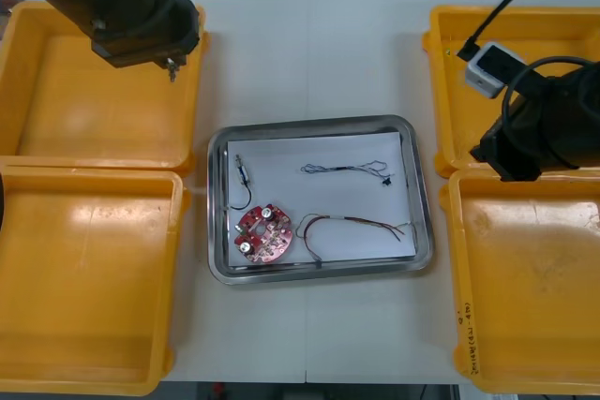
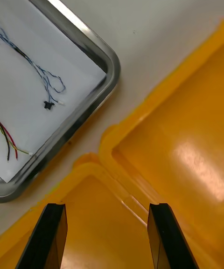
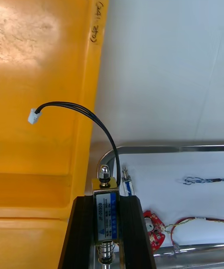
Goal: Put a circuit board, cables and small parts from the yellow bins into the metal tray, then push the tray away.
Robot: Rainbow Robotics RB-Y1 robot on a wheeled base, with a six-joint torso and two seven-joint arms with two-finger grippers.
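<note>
Boxy small metal part (image 3: pixel 105 215) — in left hand (image 3: pixel 106 200)

Overhead view and both close wrist views share the tray (image 1: pixel 319 272).

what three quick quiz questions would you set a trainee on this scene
1. How many round red circuit boards lie in the metal tray?
2. The left pincer grips: A the circuit board; B a small metal part with a black cable; C nothing.
3. True or false: the right pincer is shut on a cable.
Key: 1 one; 2 B; 3 false, it stands open above the yellow bins.
</note>
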